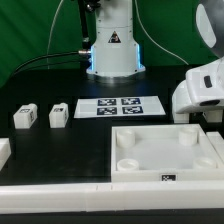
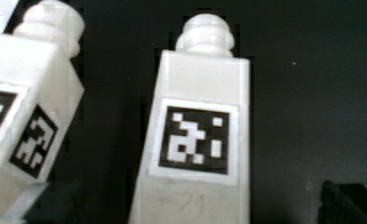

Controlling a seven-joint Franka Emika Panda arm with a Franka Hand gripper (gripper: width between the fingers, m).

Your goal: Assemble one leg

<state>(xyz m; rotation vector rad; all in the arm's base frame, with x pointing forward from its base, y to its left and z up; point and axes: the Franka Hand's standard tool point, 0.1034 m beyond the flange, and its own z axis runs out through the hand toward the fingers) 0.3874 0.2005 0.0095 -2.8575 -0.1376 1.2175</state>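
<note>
— Leg, the small white plastic block with a black-and-white tag (image 1: 57,115): where is it?
— Exterior view: on the black table (image 1: 60,85), nine o'clock from the marker board (image 1: 118,106). It seems light, stiff, smooth; hold its flat sides.
— Gripper?
— Open.

A green curtain (image 1: 35,35) closes off the far side of the scene across its whole width. In front of it lies a black table (image 1: 50,140), matte, with a faint sheen at the far side where the light falls. The marker board (image 1: 120,106) lies flat near the table's middle. A low white rail (image 1: 70,190) runs along the near edge. In the wrist view the same black tabletop fills the background, evenly lit.
</note>
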